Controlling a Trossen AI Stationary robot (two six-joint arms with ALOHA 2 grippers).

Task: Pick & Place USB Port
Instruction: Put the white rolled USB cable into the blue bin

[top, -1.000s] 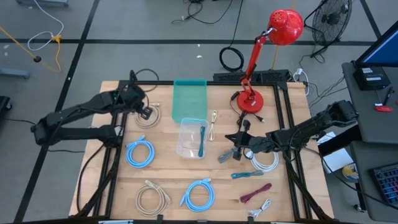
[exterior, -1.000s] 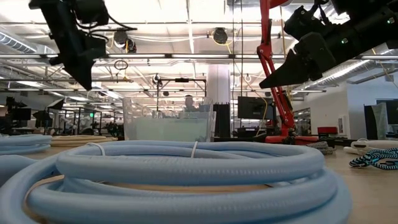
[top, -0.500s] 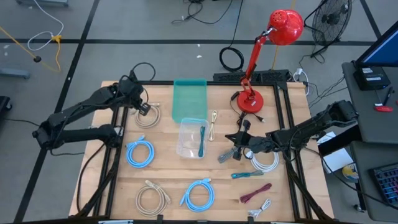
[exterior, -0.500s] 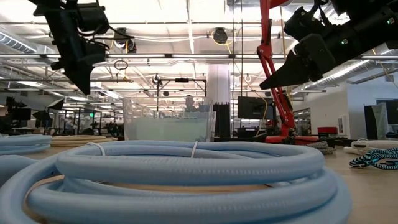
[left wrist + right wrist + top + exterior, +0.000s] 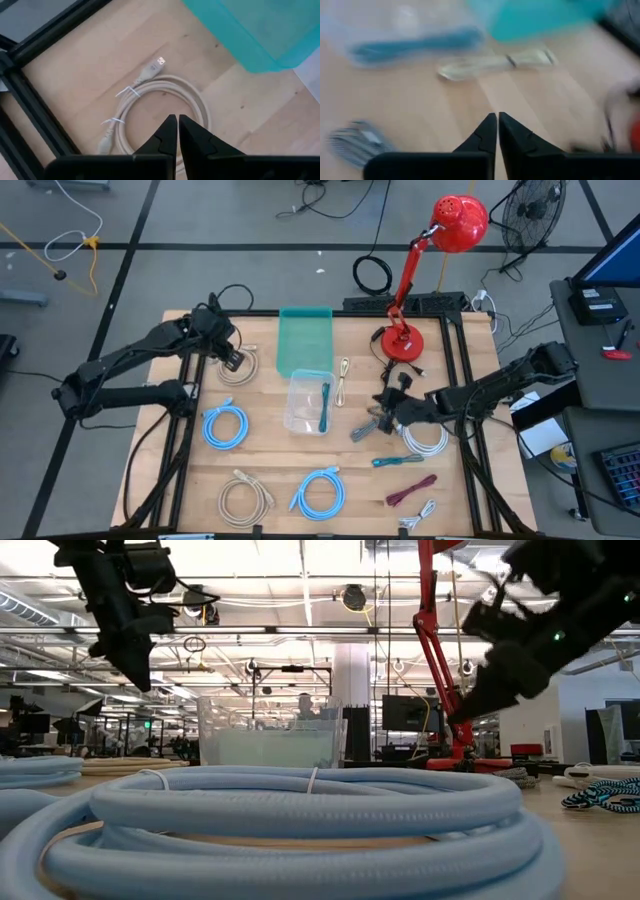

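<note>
Several coiled USB cables lie on the wooden table. My left gripper (image 5: 233,360) hangs shut above a beige coil (image 5: 160,107) whose USB plug (image 5: 159,62) points away from the coil. The gripper shows at the upper left of the low view (image 5: 140,680). My right gripper (image 5: 378,420) is shut and slants down above the table beside a grey striped cable (image 5: 362,431), touching nothing. That cable shows blurred in the right wrist view (image 5: 355,140). A clear box (image 5: 308,402) holds a teal cable (image 5: 325,406).
A teal lid (image 5: 304,340) lies beyond the clear box. A beige bundled cable (image 5: 343,380), a white coil (image 5: 428,440), blue coils (image 5: 225,425) (image 5: 320,492) and smaller cables lie around. A red lamp (image 5: 402,340) stands at the far right. Black frame rails run along both sides.
My right gripper has tipped further downward and sunk toward the table near the grey striped cable. My left gripper has turned a little above the beige coil. No cable has moved.
</note>
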